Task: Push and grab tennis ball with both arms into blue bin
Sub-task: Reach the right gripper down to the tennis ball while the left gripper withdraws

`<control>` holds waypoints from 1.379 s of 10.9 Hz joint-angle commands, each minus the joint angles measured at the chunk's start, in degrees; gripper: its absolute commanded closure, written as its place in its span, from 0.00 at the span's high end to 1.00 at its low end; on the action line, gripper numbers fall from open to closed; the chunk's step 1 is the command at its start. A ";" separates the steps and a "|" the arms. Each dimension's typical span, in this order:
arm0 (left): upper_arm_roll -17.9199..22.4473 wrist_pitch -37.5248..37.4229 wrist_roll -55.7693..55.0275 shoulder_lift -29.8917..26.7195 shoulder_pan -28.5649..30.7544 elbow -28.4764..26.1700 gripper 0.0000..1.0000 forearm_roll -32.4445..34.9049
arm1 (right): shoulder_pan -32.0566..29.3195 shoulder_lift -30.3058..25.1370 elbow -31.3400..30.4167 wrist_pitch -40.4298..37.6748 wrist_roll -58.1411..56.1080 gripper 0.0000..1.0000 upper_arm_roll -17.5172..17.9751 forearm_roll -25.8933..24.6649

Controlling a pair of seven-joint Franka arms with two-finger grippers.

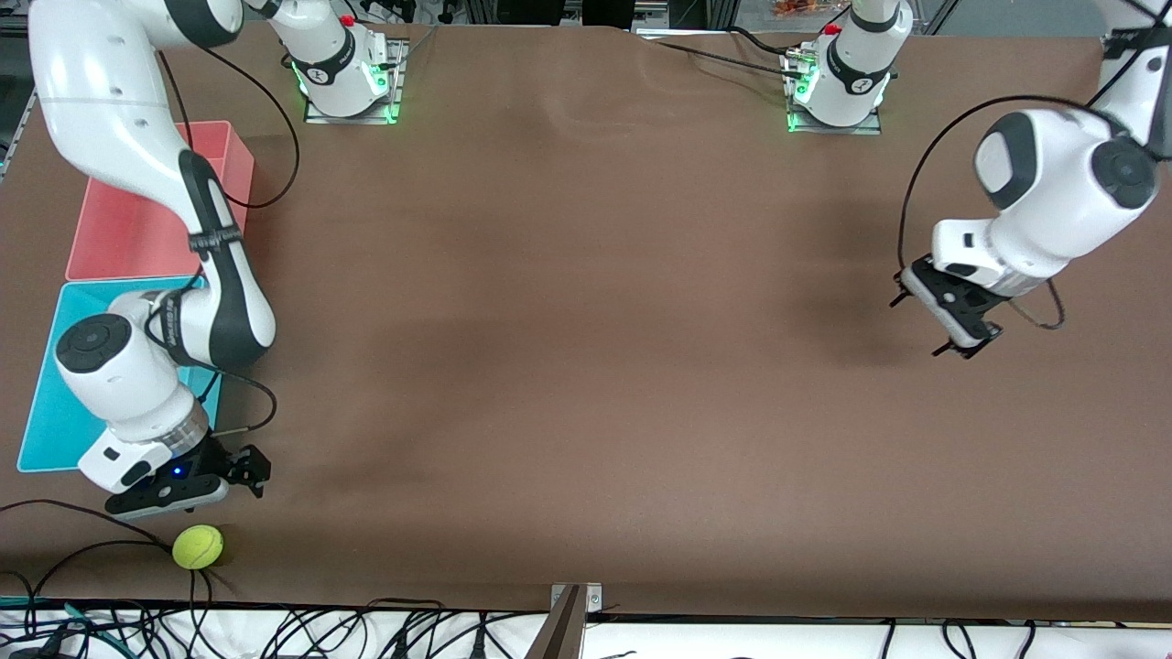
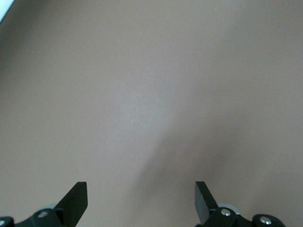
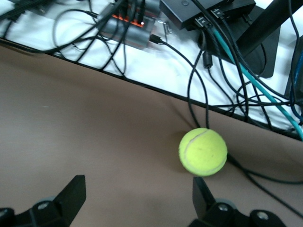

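Yellow-green ball [image 1: 198, 546] rests on the tabletop [image 1: 586, 366] just past the right gripper's [image 1: 240, 474] wide-open, empty fingers [image 3: 71, 191]. Lower around it, probably centring first, then close. Left gripper [image 1: 961, 320] waits, open, empty; bins far off.

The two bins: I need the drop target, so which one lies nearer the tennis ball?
The blue bin. It lies nearer the front camera, close to the tennis ball; the pink bin lies farther back.
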 commanded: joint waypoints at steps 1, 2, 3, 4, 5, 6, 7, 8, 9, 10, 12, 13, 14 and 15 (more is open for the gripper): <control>4.62 -11.49 -7.54 -6.22 -3.52 4.39 1.00 -0.87 | -0.33 6.97 6.26 4.46 -8.25 1.00 -1.30 -0.93; 4.71 -15.54 -9.82 -6.75 -3.53 6.94 1.00 -0.17 | -0.42 7.24 6.35 4.56 -8.46 1.00 -1.92 -0.93; 5.59 -19.67 -12.63 -7.10 -3.79 9.58 1.00 0.97 | -0.42 8.55 7.14 5.70 -8.81 1.00 -3.58 -0.84; 6.73 -24.15 -15.62 -7.63 -5.27 11.95 1.00 1.85 | -0.42 10.39 8.54 8.49 -9.16 1.00 -4.98 -0.93; 7.00 -28.72 -19.04 -8.33 -5.55 14.93 1.00 3.60 | -0.51 12.84 10.73 11.39 -10.73 1.00 -6.04 -0.93; 6.74 -33.03 -21.95 -8.42 -5.64 17.57 1.00 5.44 | -0.51 14.70 12.32 13.07 -11.88 1.00 -6.40 -0.93; 6.48 -36.29 -24.41 -8.77 -6.51 19.95 1.00 7.03 | -0.51 16.37 13.81 14.48 -11.98 1.00 -7.36 -0.93; 6.30 -37.98 -26.70 -9.30 -7.48 20.93 1.00 8.96 | -0.51 18.21 15.39 16.15 -11.89 1.00 -7.81 -0.93; 5.95 -38.43 -27.85 -9.65 -7.66 21.11 1.00 9.15 | -0.51 19.27 16.54 16.69 -11.72 1.00 -7.72 -0.84; 5.69 -38.52 -28.82 -9.74 -7.66 21.20 1.00 9.15 | -0.42 19.46 16.72 16.87 -11.37 1.00 -7.72 -0.84; 4.19 -38.96 -31.37 -9.74 -7.66 21.20 1.00 9.33 | -0.42 21.56 18.47 18.62 -11.19 1.00 -7.64 -0.84; 4.10 -39.05 -31.73 -9.74 -7.66 21.29 1.00 9.33 | -0.51 22.35 19.01 19.67 -11.19 1.00 -7.64 -0.84; 4.10 -39.14 -31.73 -9.74 -7.66 21.29 1.00 9.33 | -0.42 22.71 19.36 19.94 -11.19 1.00 -7.64 -0.84; 4.10 -39.14 -31.73 -9.74 -7.66 21.29 1.00 9.33 | -0.51 22.97 19.80 19.95 -11.19 1.00 -7.55 -0.76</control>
